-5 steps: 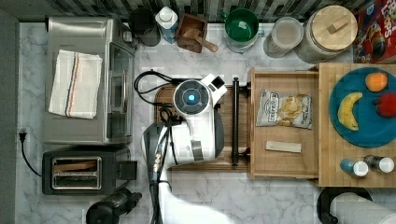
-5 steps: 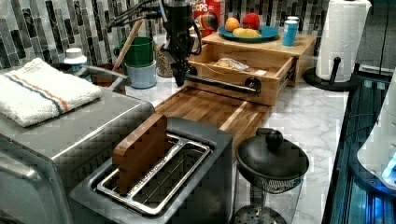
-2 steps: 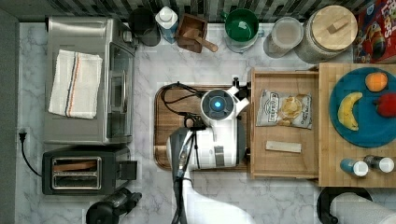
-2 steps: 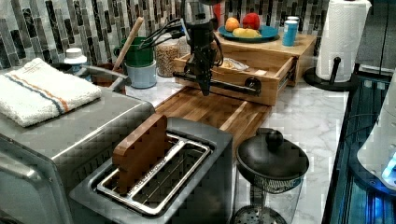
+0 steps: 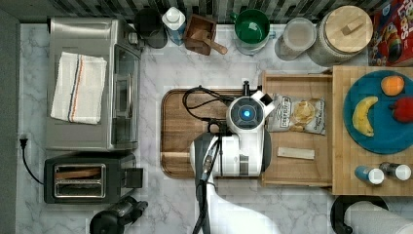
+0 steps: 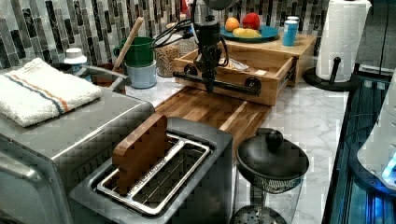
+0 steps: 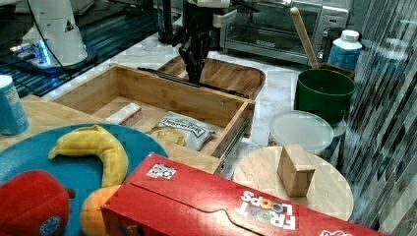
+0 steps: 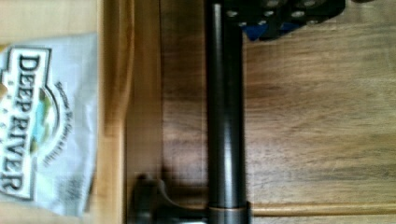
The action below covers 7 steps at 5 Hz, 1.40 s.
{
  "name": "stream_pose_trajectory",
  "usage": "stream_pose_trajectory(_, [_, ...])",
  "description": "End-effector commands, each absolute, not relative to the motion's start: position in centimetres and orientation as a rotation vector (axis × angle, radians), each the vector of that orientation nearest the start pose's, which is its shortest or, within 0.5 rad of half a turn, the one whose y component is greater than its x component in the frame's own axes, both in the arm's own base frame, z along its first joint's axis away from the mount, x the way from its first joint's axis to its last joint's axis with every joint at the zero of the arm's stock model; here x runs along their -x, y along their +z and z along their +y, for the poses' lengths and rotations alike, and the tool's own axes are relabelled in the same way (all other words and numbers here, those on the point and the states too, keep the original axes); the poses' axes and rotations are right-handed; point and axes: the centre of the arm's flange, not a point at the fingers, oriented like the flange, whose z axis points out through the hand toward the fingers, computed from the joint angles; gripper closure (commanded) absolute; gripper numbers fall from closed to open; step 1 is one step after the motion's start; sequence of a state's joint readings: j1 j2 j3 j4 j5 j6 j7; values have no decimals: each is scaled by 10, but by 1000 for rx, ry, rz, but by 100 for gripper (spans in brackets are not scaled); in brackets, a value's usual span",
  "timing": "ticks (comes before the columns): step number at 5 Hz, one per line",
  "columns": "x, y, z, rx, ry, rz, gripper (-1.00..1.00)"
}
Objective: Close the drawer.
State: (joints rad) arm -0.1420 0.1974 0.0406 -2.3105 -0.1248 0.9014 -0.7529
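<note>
The drawer [image 5: 297, 171] is a shallow light-wood box standing pulled out from under the thick wood slab [image 5: 341, 170]. It holds a chip bag [image 5: 297, 113] and a small pale bar [image 5: 295, 153]. Its black bar handle [image 6: 229, 85] runs along the front over the dark cutting board [image 5: 180, 131]. My gripper [image 6: 209, 86] points straight down with its fingers shut and its tip at the handle, on the board side. The right view has the gripper [image 7: 195, 73] just outside the drawer's front wall [image 7: 172, 96]. In the wrist view the handle [image 8: 225, 116] lies close beside the drawer rim [image 8: 114, 116].
A toaster oven [image 5: 92, 83] and a toaster [image 5: 87, 178] stand at the top view's left. A green mug [image 5: 252, 27], jars and a bottle line the back. A blue plate [image 5: 377, 141] of fruit sits on the slab, and a paper towel roll [image 6: 343, 37] stands beside it.
My arm has moved to the top view's right, across the dark board, and the gripper has come up to the drawer's handle. The drawer itself has not visibly shifted.
</note>
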Motion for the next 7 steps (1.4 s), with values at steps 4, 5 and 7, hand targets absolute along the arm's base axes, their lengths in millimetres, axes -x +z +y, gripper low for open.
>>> stream_pose_trajectory(4, [-510,273,-236,3250,9,-188,100])
stream_pose_trajectory(5, [-506,278,-283,3251,22,-172,100])
stream_pose_trajectory(7, [-498,286,-360,3283,-58,-103,100])
